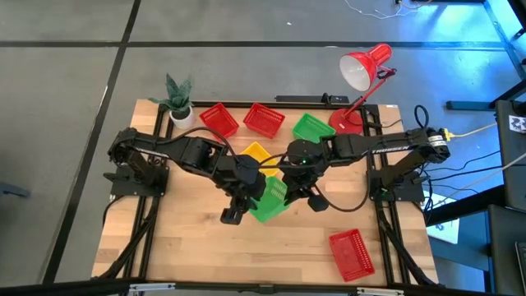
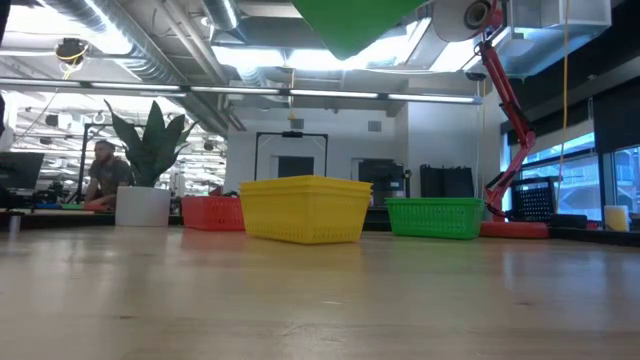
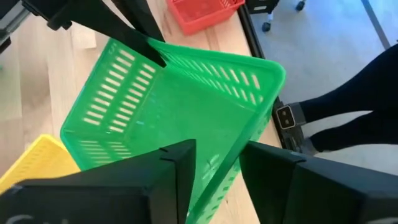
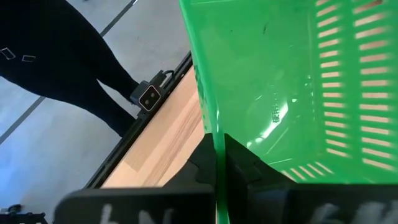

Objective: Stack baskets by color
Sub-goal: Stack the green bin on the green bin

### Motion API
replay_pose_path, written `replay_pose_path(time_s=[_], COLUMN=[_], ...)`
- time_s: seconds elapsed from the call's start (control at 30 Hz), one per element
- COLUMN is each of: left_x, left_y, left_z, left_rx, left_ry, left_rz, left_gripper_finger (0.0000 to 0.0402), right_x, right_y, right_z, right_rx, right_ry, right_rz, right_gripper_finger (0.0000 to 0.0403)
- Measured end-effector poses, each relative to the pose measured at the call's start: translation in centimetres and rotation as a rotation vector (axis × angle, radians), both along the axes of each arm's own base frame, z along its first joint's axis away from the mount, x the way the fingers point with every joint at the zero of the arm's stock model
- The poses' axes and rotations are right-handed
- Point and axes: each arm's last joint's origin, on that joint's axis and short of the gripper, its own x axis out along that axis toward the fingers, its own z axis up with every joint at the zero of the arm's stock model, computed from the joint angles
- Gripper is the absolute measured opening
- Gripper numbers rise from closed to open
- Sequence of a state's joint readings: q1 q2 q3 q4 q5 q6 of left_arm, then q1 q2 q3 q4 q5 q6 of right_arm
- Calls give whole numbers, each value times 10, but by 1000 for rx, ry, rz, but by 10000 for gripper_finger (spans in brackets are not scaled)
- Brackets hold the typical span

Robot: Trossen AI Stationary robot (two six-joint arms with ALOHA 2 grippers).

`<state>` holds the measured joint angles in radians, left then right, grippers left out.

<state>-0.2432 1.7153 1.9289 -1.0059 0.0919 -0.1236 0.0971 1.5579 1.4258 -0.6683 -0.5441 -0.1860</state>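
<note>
A green basket (image 1: 268,201) hangs tilted in the air over the table's middle; in the low view only its underside (image 2: 360,20) shows at the top. My right gripper (image 1: 289,187) is shut on it. My left gripper (image 3: 217,163) is open, with one finger on each side of the basket's nearer wall (image 3: 214,177); I cannot tell whether they touch it. On the table behind stand a yellow basket stack (image 2: 305,208), two red baskets (image 1: 219,119) (image 1: 265,119) and a second green basket (image 1: 312,127). My right gripper pinches the green basket's slatted wall at its rim (image 4: 217,144), one finger inside the basket and one outside. Seen from the left wrist, its fingers (image 3: 144,38) sit on the rim near a corner. The basket is tilted and lifted clear of the table.
Another red basket (image 1: 352,252) lies near the table's front right corner. A red desk lamp (image 1: 362,70) stands at the back right and a potted plant (image 1: 179,103) at the back left. A person (image 2: 103,172) sits in the room behind. The near left tabletop (image 1: 164,238) is bare.
</note>
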Motion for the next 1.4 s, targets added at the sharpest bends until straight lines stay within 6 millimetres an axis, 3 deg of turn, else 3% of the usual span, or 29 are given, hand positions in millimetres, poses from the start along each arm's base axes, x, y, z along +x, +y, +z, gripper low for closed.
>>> replay_pose_path(time_s=[0.1, 0.43, 0.63, 0.83, 0.97, 1.2, 1.4], left_x=[-1, -21, -35, -46, -51, -51, -51], left_y=[1, 0, 6, 7, 5, 5, 6], left_z=[1, 26, 39, 45, 48, 45, 45], left_rx=[6, 276, 375, 407, 406, 417, 429], left_ry=[-5, -178, -225, -233, -241, -220, -216], left_rz=[-3, -9, 87, 115, 105, 102, 111], left_gripper_finger=[117, 115, 115, 115, 115, 115, 115], right_x=[-3, -30, -48, -60, -65, -64, -57], right_y=[-1, -10, -18, -31, -41, -66, -100], right_z=[3, 25, 29, 20, 11, -20, -38], right_rx=[-10, -96, -145, -194, -235, -322, -417], right_ry=[10, 20, 132, 275, 328, 471, 498], right_rz=[-38, -233, -554, -1114, -1327, -1391, -1389], right_gripper_finger=[2, 2, 1, 1, 1, 1, 1])
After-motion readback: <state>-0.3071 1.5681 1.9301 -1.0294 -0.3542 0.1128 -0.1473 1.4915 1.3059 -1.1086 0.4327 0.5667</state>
